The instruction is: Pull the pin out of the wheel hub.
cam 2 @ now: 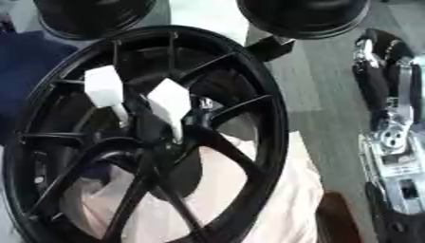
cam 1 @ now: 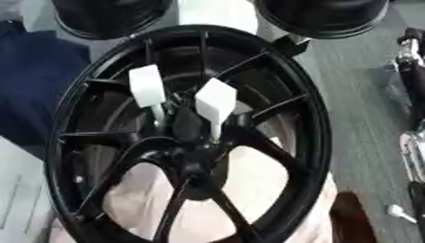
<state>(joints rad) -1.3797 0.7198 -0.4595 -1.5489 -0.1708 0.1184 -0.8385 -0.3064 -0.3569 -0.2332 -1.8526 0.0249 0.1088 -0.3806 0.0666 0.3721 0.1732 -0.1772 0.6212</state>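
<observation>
A large black spoked wheel [cam 1: 309,118] fills the middle of both views, lying tilted on a pale cloth. Two white pins with blocky heads stand in its hub [cam 1: 189,142]: one on the left [cam 1: 147,87] and one on the right [cam 1: 216,102], their thin shafts running down into the hub. My right arm, black and silver, runs up the right edge. Its hand [cam 2: 378,50] is beyond the wheel's rim, well apart from the pins. Nothing touches either pin. My left hand shows in neither view.
Two more black wheels [cam 1: 112,16] [cam 1: 324,16] lie at the top edge. A dark blue cloth [cam 1: 33,80] is on the left, and the pale cloth [cam 1: 265,185] lies under the wheel. A brown object [cam 1: 353,220] sits at lower right on grey floor [cam 1: 357,95].
</observation>
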